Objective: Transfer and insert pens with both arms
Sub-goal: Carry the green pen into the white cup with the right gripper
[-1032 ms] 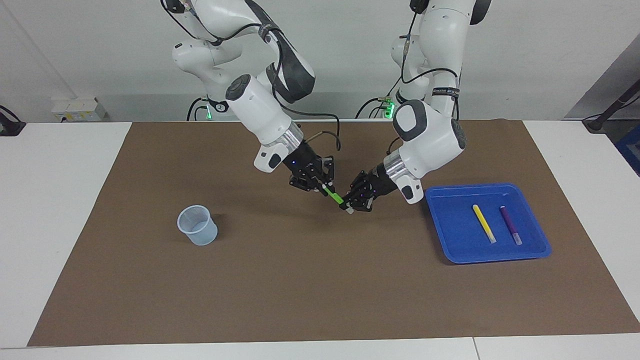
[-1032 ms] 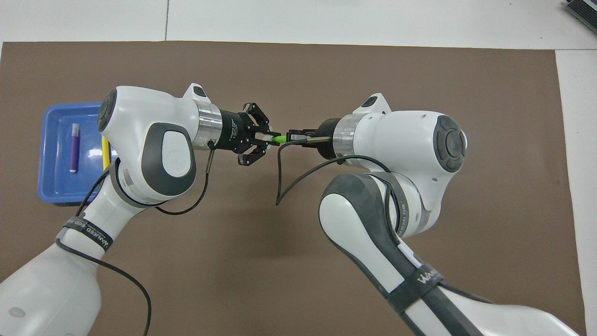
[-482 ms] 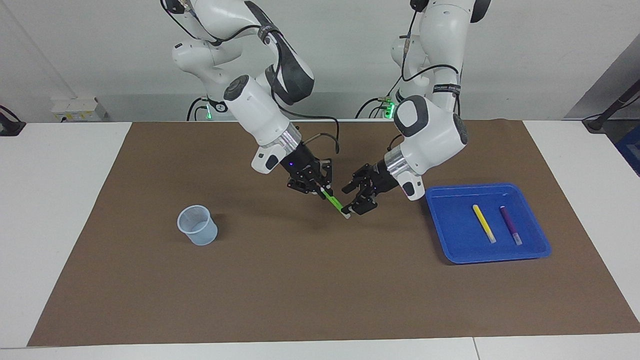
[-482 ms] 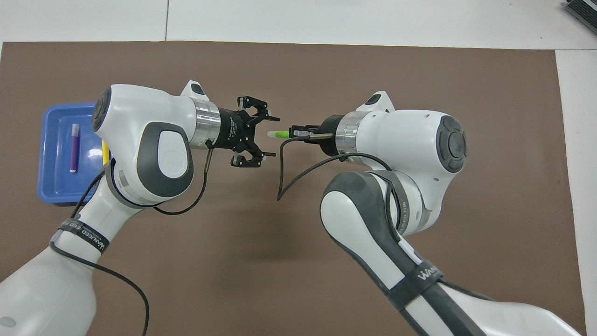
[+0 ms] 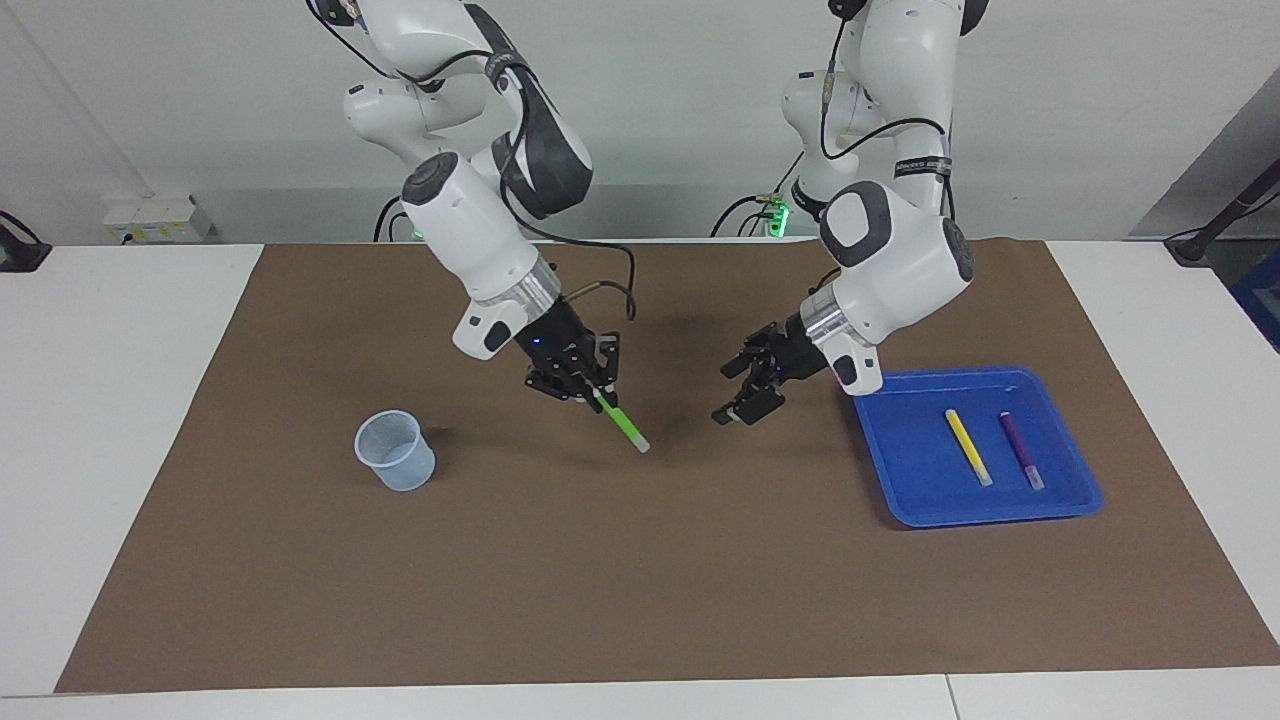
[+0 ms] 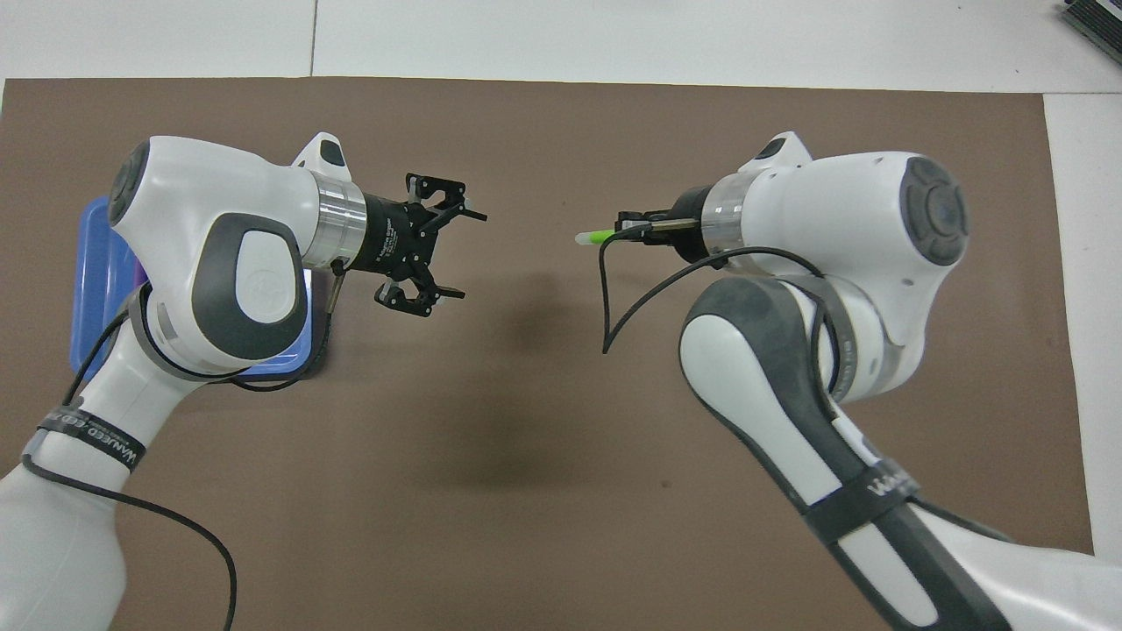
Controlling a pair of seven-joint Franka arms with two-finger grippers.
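- Right pincer [image 5: 598, 395]: clamped on the green pen [image 5: 622, 425], gripping its upper end. The pen slants down with its whitish cap lowest, held in the air over the brown mat [image 5: 640, 600] about mid-bench. It touches nothing else.
- Left pincer [image 5: 738, 390]: fingers apart and empty, hanging over the mat between the green pen and the blue tray [image 5: 900, 500]. It is well clear of the pen.
- Yellow pen [image 5: 968, 447] and purple pen [image 5: 1022, 450]: lying side by side in the blue tray at the left arm's end of the bench, not touching each other.
- Cup [image 5: 394, 450]: translucent, upright, empty as far as can be seen, standing on the mat toward the right arm's end of the bench.
- Step in hand, by judgement: the hand-over of the green pen is complete, with the right arm as sole holder. The carry toward the cup is the current step.
- Next move, by judgement: the right arm must bring the pen over the cup's mouth, tip it closer to upright with the cap end down, lower it inside the rim and only then let go.
- Risk: a slanted pen could catch the rim and tip the light cup.
- Two pens remain for the left arm to fetch.
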